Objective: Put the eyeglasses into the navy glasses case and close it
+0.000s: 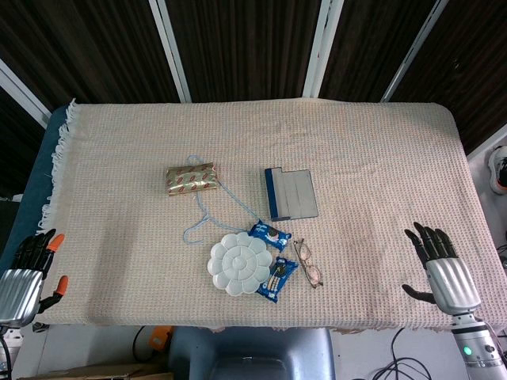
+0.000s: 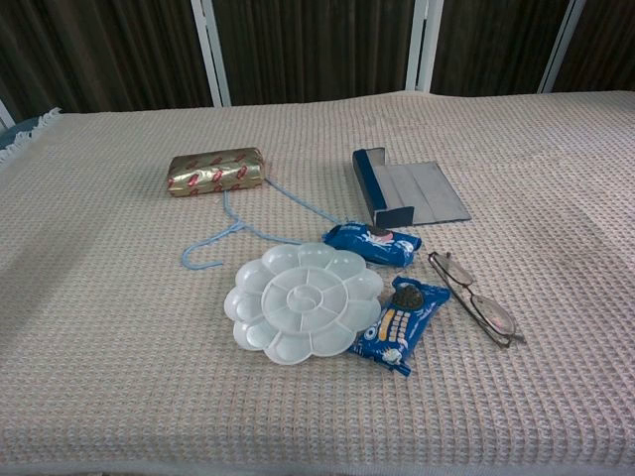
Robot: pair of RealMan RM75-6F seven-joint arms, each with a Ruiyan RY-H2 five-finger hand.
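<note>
Left hand (image 1: 28,269) at the table (image 1: 380,158) near-left corner, fingers spread apart, holding nothing, not touching any item. Right hand (image 1: 444,265) at near-right edge, fingers splayed w/ thumb out, also empty, well apart from the task items. Eyeglasses (image 1: 308,263) lie folded on the cloth just right of the white flower-shaped palette (image 1: 242,264), betw. it and right hand. Navy glasses case (image 1: 290,192) sits open, lid flat, just behind the eyeglasses, nr table centre.

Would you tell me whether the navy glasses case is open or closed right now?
Open: the navy glasses case lies with its grey flap spread flat and nothing visible inside; the eyeglasses rest on the cloth nearby.
</note>
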